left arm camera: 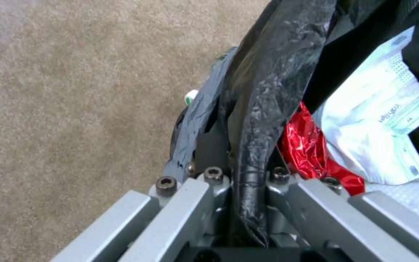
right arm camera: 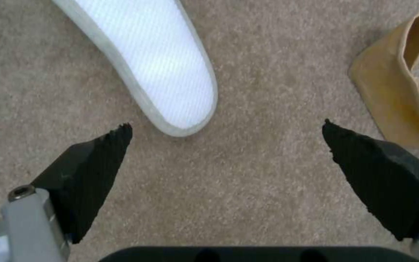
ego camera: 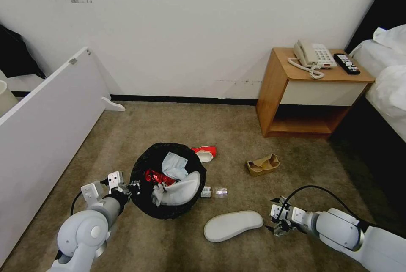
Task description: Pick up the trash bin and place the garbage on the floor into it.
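Down on the floor (ego camera: 177, 124), the trash bin (ego camera: 144, 204) stands on the beige carpet left of centre, its crinkled black bag folded over the rim; inside it lie a white slipper (ego camera: 184, 189), a crumpled red wrapper (ego camera: 157, 176) and a pale face mask (ego camera: 174, 165). Clamped on the bin's near-left rim is the left end effector (ego camera: 132, 187); in the left wrist view its fingers (left arm camera: 212, 145) are pinched on a fold of the black bag (left arm camera: 255, 109), one outside the rim and one inside, with the red wrapper (left arm camera: 306, 149) and the mask (left arm camera: 379, 120) just beyond.

Still on the carpet are several pieces of garbage: a red-and-white wrapper (ego camera: 206, 152) touching the bin's far right side; a small clear bottle (ego camera: 215, 192) just beside the bin on its right; a second white slipper (ego camera: 233, 225) lying flat, sole up, in front of the bottle; a brown paper bag (ego camera: 263, 164) farther right, near the wooden nightstand (ego camera: 275, 90).

Low over the carpet to the right of the flat slipper hangs the right end effector (ego camera: 275, 222); in the right wrist view its black fingertips (right arm camera: 100, 160) are spread wide with nothing between them, the slipper's rounded end (right arm camera: 171, 83) just ahead of one tip and the paper bag (right arm camera: 394, 91) near the other.
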